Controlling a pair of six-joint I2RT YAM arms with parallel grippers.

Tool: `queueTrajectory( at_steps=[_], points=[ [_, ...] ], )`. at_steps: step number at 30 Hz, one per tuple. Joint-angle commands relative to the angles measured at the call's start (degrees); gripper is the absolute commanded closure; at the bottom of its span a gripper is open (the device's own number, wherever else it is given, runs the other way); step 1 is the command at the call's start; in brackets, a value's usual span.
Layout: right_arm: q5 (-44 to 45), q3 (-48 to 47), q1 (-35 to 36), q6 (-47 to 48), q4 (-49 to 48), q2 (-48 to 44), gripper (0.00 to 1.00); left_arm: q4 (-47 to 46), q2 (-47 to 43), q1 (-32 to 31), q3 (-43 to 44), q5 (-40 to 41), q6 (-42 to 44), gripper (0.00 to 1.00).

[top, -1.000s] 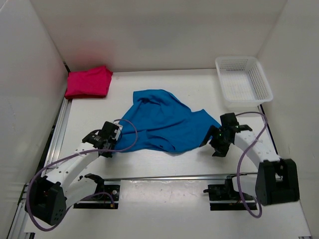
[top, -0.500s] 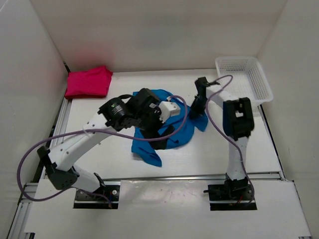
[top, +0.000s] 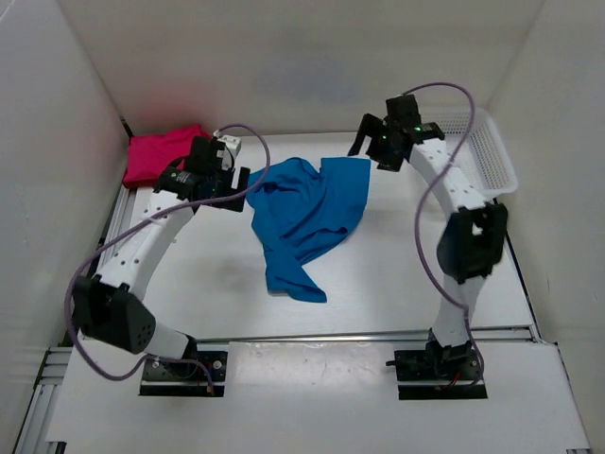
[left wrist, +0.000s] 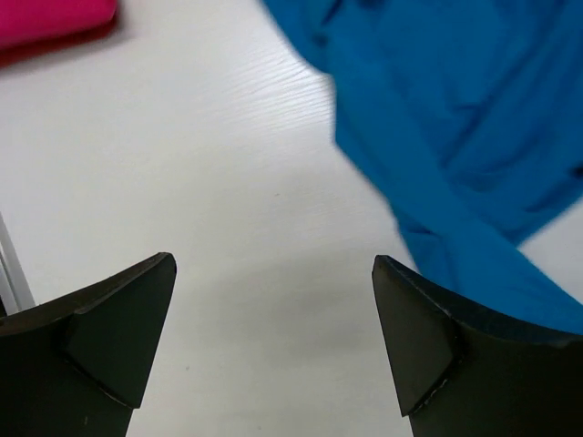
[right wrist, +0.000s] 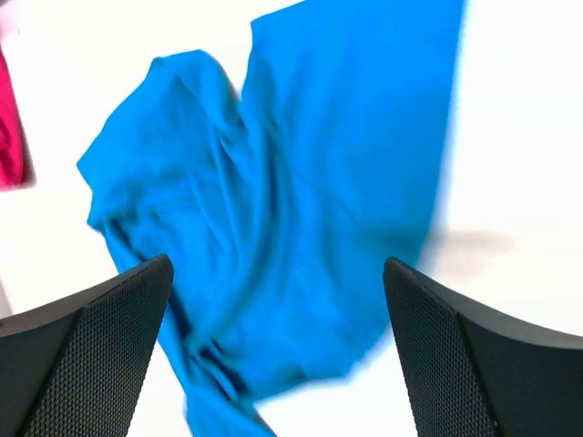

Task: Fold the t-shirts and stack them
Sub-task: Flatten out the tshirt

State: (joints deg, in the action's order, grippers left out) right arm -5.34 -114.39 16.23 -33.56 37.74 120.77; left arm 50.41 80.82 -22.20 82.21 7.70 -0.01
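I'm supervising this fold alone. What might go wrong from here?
The blue shirt lies bunched and twisted, and the left gripper and right gripper are both open; a regrasp may pinch several layers, giving a crooked fold. The left gripper sits near the folded pink shirt and might drag it. The right gripper hangs near the white basket and might knock it.

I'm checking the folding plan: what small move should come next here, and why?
Probably lower the right pincer onto the blue shirt beneath it and pinch the far edge, to spread it. Both pincers stand open and empty, the left pincer over bare table, and the shirt lies rumpled, not flat enough to fold.
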Motion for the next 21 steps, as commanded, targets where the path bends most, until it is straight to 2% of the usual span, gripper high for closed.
queueTrajectory(
  at_steps=[1, 2, 3, 5, 6, 8, 9, 11, 12, 14, 19, 21],
  points=[
    [7.5, 12.0, 1.4, 9.0, 2.7, -14.1, 0.00, -4.1, 4.5, 3.5, -2.9, 2.2, 0.0, 0.00],
    [7.5, 16.3, 2.6, 10.0, 2.7, -16.4, 0.00, -4.1, 9.0, 5.0, -2.9, 1.2, 0.0, 0.00],
    [5.8, 25.0, 5.5, 11.2, 2.2, -20.2, 0.00, -4.8, 11.1, 5.6, -2.9, 0.7, 0.0, 0.00],
    [1.1, 31.9, 9.1, 13.9, 1.6, -22.3, 0.00, -7.2, 15.4, 6.3, -1.2, -0.1, 0.0, 0.00],
    [-0.2, 37.3, 12.8, 14.5, 0.9, -22.9, 0.00, -7.7, 19.8, 6.9, 1.6, -0.1, 0.0, 0.00],
    [-2.1, 42.1, 18.6, 15.0, -1.4, -23.5, 0.00, -8.2, 24.2, 7.7, 5.7, -0.1, 0.0, 0.00],
    [-2.1, 45.7, 20.6, 15.0, -2.5, -23.5, 0.00, -8.2, 28.6, 7.7, 10.8, -0.1, 0.0, 0.00],
    [-1.3, 48.3, 25.9, 15.6, -5.6, -24.0, 0.00, -8.2, 32.7, 9.3, 16.0, 1.3, 0.0, 0.03],
    [-0.2, 49.8, 27.4, 15.6, -6.3, -24.0, 0.00, -8.2, 36.4, 9.3, 20.8, 1.8, 0.0, 0.05],
    [0.4, 49.8, 30.0, 16.2, -6.8, -22.3, 0.00, -8.2, 39.9, 9.8, 24.9, 2.9, 0.0, 0.08],
    [0.9, 48.3, 32.5, 17.4, -5.6, -16.5, 0.00, -8.2, 49.7, 10.9, 34.6, 3.5, 0.0, 0.11],
    [0.9, 47.6, 33.2, 19.0, -5.0, -14.6, 0.02, -8.2, 52.2, 10.9, 36.3, 0.1, 0.0, 0.11]
  ],
)
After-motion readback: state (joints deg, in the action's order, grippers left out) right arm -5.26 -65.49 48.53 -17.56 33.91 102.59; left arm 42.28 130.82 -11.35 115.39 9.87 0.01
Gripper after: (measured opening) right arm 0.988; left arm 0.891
